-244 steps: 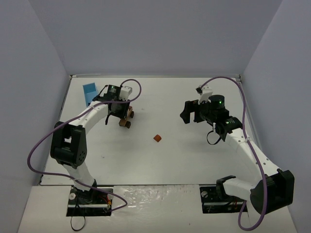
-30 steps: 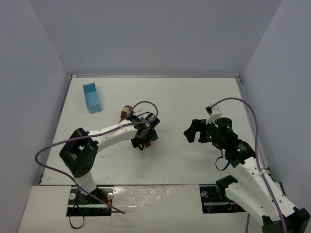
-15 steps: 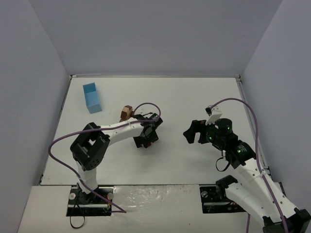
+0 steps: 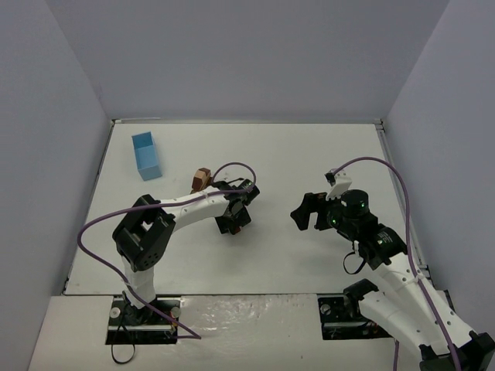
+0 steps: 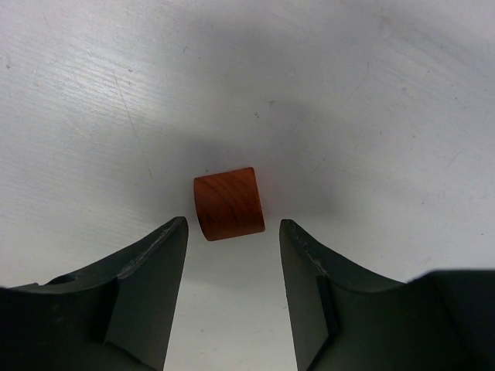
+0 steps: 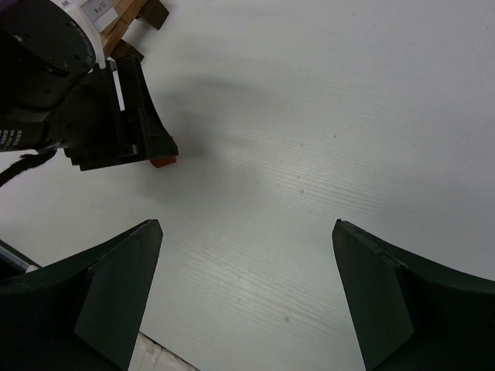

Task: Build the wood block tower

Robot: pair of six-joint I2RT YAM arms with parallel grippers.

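A reddish-orange wood block lies on the white table just beyond the tips of my left gripper, which is open; the block is not gripped. In the top view the left gripper points down over that block at the table's middle left. A small stack of tan and brown blocks, the tower, stands just behind the left arm. My right gripper is wide open and empty, hovering to the right. In the right wrist view it faces the left gripper and the red block.
A light blue rectangular box stands at the far left of the table. The left arm's purple cable loops above the left wrist. Grey walls close the table on three sides. Brown blocks show at the right wrist view's top left.
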